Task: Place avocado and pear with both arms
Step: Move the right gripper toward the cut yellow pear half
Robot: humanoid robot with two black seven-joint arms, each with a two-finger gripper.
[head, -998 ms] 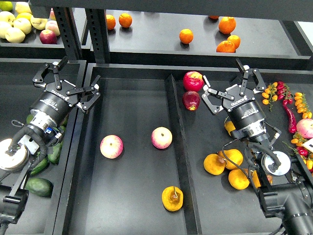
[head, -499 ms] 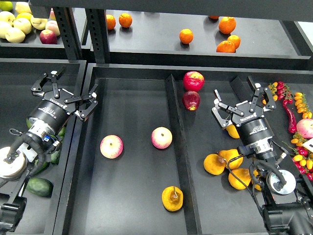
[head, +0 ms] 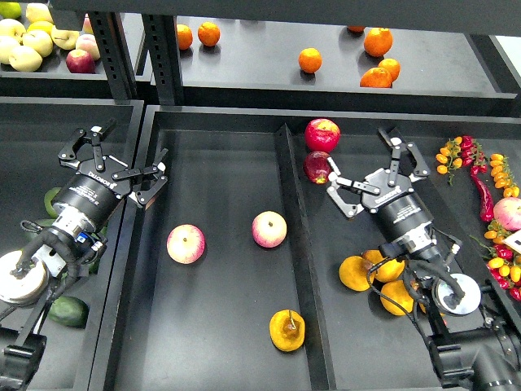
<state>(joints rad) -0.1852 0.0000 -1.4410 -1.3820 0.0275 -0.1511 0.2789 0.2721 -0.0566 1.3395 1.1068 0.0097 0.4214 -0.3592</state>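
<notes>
Black trays hold sorted fruit; the blotched pear [head: 286, 330] lies in the centre tray, both grippers [head: 112, 161] [head: 372, 172] hovering with fingers wide, empty, ready to grasp.

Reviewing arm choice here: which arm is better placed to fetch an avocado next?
Left. The left gripper, open and empty, hangs over the left bin where the avocado lies; the right gripper is across the divider, among the yellow pears.
</notes>
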